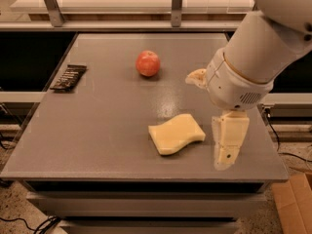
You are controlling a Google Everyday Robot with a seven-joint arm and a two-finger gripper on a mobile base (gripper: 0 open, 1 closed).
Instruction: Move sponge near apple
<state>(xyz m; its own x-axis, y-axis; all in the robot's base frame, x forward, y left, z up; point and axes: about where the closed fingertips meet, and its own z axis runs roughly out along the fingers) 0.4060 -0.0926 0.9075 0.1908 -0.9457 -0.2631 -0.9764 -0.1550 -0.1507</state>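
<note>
The pale yellow sponge (176, 133) lies flat on the grey table (97, 130), right of centre and towards the front. The red-orange apple (147, 63) sits further back, well apart from the sponge. My gripper (210, 117) has come in from the right and hangs just right of the sponge, above the table. It is open and empty. One cream finger (228, 139) points down beside the sponge's right edge, and the other (196, 77) sticks out to the left, further back.
A dark flat packet (68, 76) lies at the table's left edge. Metal frame posts (177, 5) stand behind the table. A cardboard box (292, 204) sits on the floor at the lower right. My bulky white arm (263, 48) covers the table's right rear.
</note>
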